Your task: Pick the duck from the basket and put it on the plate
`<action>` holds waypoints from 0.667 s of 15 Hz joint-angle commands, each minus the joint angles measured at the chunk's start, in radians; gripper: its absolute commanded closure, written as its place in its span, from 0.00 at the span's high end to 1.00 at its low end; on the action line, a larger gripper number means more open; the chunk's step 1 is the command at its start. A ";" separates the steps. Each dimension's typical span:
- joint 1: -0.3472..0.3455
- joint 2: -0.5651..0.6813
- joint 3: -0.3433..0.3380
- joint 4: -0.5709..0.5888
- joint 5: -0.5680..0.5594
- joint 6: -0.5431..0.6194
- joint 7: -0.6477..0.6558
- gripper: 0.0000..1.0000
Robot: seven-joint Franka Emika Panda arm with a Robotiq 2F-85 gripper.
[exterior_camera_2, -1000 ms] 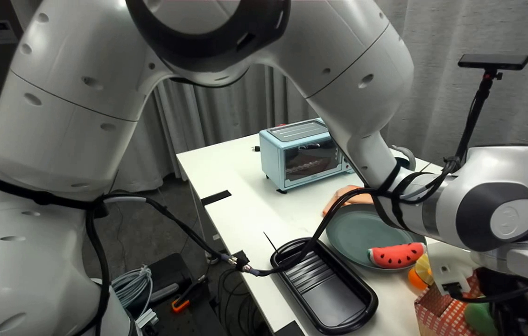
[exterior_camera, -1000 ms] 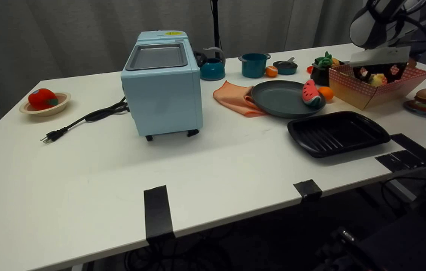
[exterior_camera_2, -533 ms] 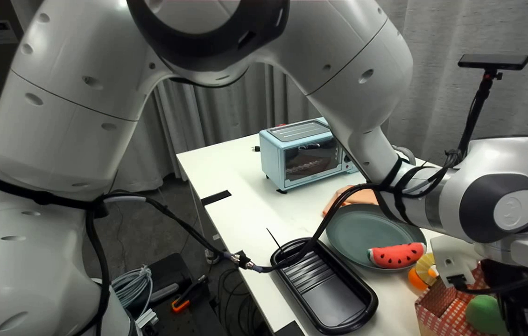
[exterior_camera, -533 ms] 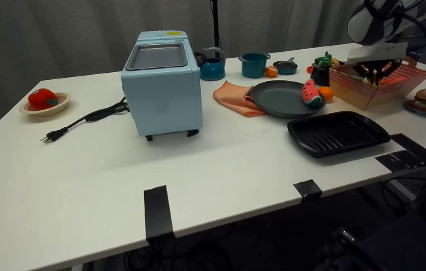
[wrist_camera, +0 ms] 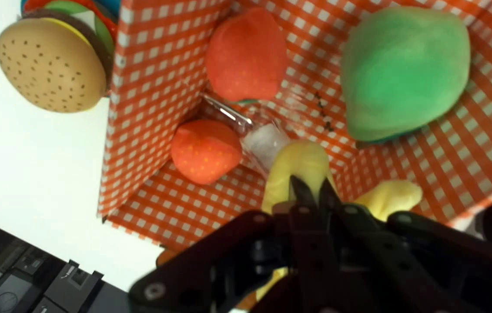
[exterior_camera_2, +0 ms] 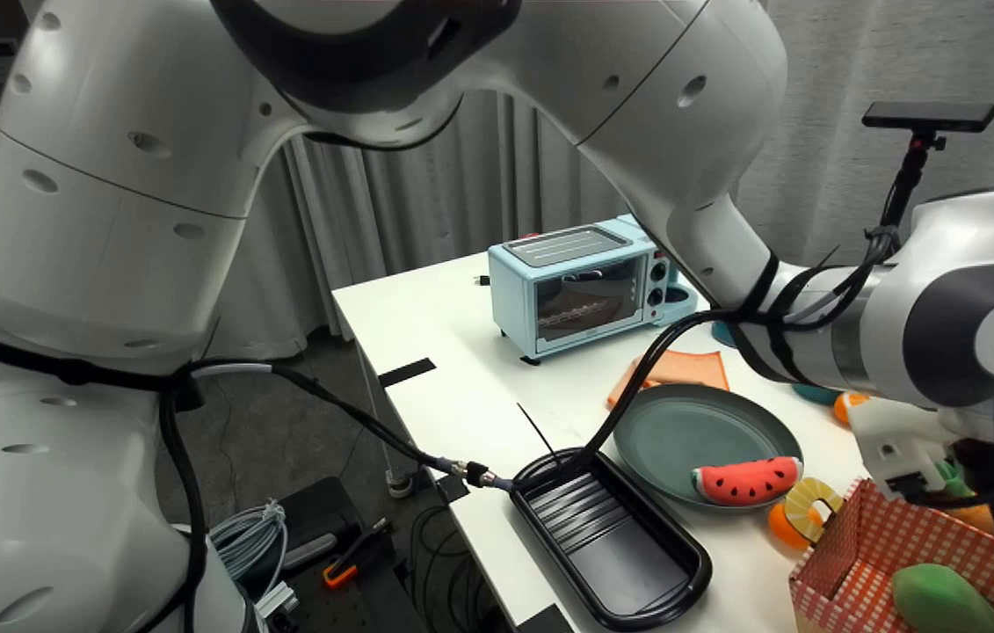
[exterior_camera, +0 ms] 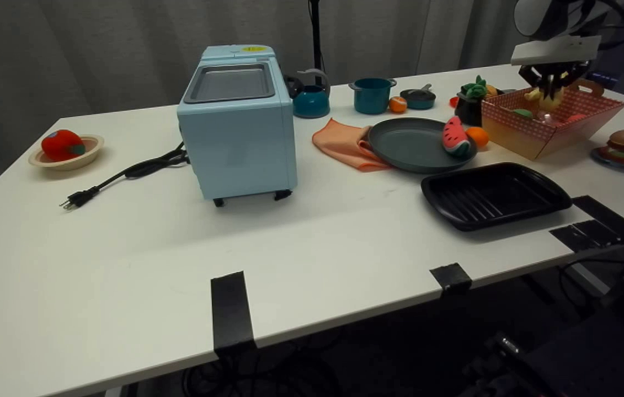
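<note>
Transfer of the duck (wrist_camera: 300,158) from the basket (exterior_camera: 513,129) to the plate (exterior_camera_2: 690,431), at about its midpoint: the grasp is made, the placing remains. The tool (wrist_camera: 311,184) is pinched upon the duck, its jaws drawn nearly together with pale yellow showing in front of and beside them in the wrist view. In an exterior view the duck (exterior_camera: 552,105) hangs beneath the tool over the basket's interior, near the height of the red-checked rim; whether its lowest part clears the walls cannot be told from these angles. A red toy with yellow specks (wrist_camera: 206,152), another red toy (wrist_camera: 248,54), a green toy (wrist_camera: 404,74) and a clear plastic object (wrist_camera: 265,143) lie in the basket, and none appears caught in the grip. The plate rests on the table (exterior_camera: 152,275), well apart from the duck, so that no part of the placing is yet accomplished. What is left, by judgement, is further height, a sideways carry past the basket wall and over an orange toy (exterior_camera: 478,137) between basket and plate, a lowering, and a release. In both exterior views a watermelon slice (exterior_camera_2: 747,481) lies on the plate at the side toward the basket; setting the duck down beyond it, on the plate's broader part, seems the safer choice
</note>
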 commanded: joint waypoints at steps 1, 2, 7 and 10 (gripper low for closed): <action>0.008 -0.070 0.005 0.002 0.016 0.005 0.007 0.02; 0.006 -0.091 0.014 0.001 0.023 0.000 0.004 0.02; 0.005 -0.203 0.081 -0.021 0.089 -0.036 -0.010 0.02; 0.009 -0.266 0.136 -0.043 0.139 -0.060 -0.019 0.02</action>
